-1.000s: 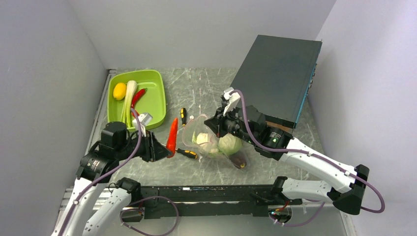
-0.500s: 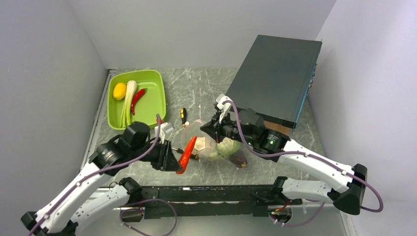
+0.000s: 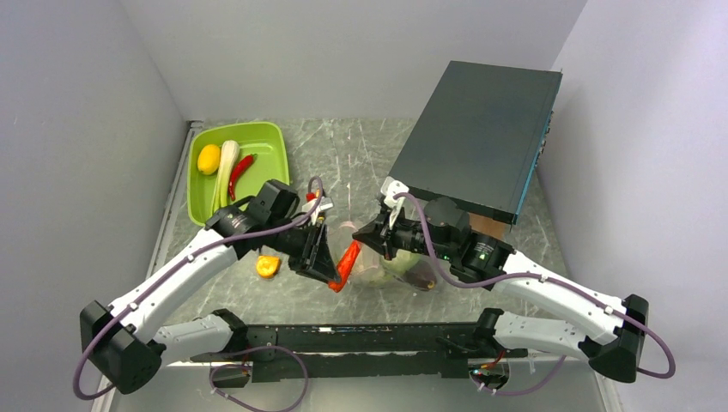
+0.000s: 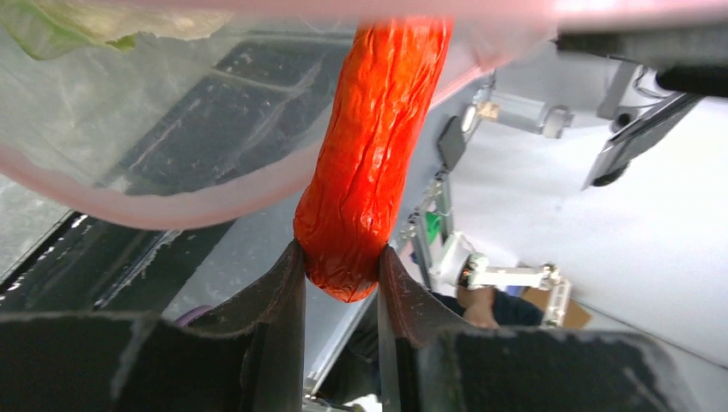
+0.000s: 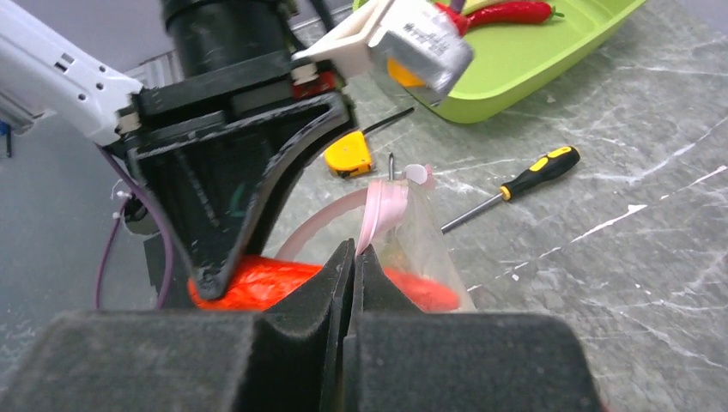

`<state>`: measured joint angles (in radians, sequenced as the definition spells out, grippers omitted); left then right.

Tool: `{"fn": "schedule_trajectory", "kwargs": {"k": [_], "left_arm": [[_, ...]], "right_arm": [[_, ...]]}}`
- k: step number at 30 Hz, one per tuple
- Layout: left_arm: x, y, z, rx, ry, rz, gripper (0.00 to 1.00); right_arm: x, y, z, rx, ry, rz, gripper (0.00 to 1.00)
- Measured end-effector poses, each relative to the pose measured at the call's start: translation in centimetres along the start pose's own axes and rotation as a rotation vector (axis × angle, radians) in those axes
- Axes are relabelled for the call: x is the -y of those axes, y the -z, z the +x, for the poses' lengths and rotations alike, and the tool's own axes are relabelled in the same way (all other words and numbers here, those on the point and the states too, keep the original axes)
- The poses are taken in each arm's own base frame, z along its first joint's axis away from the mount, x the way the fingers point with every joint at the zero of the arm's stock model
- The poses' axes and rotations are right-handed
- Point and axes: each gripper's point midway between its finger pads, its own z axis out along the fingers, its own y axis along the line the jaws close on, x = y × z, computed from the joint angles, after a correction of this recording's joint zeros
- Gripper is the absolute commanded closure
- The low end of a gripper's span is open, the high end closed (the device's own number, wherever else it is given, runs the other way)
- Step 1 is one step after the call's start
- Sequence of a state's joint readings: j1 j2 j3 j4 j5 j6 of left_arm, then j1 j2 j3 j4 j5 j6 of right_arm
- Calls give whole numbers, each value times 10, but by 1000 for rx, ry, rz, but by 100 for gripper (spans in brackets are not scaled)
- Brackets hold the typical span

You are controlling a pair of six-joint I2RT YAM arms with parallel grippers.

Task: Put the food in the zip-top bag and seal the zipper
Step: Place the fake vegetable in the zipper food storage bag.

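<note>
My left gripper [image 3: 333, 273] is shut on the thick end of an orange-red carrot, whose tip reaches into the open mouth of the clear zip-top bag [image 3: 371, 268]. In the left wrist view the carrot [image 4: 378, 146] crosses the pink zipper strip [image 4: 129, 199]; a light-green leafy head [image 4: 51, 24] shows through the plastic. My right gripper [image 3: 379, 237] is shut on the pink strip [image 5: 384, 204] and holds the mouth up. The leafy head [image 3: 400, 261] and a dark purple piece [image 3: 421, 277] lie in the bag. The cauliflower is hidden.
A lime-green tray [image 3: 268, 146] at the back left holds a yellow piece [image 3: 209, 159], a pale stalk [image 3: 225, 163] and a red chili [image 3: 242, 165]. A yellow tape measure [image 3: 268, 266] and a screwdriver [image 5: 532, 176] lie by the bag. A large black box [image 3: 481, 129] stands at the right.
My left arm has swung right with the carrot, from beside the tray to the bag's mouth, uncovering the tape measure. My right gripper has kept its hold on the strip.
</note>
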<state>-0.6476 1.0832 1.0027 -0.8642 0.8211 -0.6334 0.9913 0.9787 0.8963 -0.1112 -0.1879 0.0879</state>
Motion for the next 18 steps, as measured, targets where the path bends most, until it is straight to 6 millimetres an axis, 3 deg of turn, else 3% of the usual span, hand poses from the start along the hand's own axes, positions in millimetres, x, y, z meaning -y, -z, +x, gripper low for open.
{"fn": "schedule_trajectory", "kwargs": {"k": [6,10,15,18], "left_arm": [[-2,1,-22,21,118,39,83],[9,1,-36,47,165,98,82],[13,-6,-51,65,214,128,59],[13,-10,-57,80,224,137,61]], "right_arm": [[-11,2,7,-12,9,-48,100],[-11,2,7,-11,16,-49,100],[-9,2,7,-10,14,-41,100],[-9,2,6,-5,3,-33,100]]}}
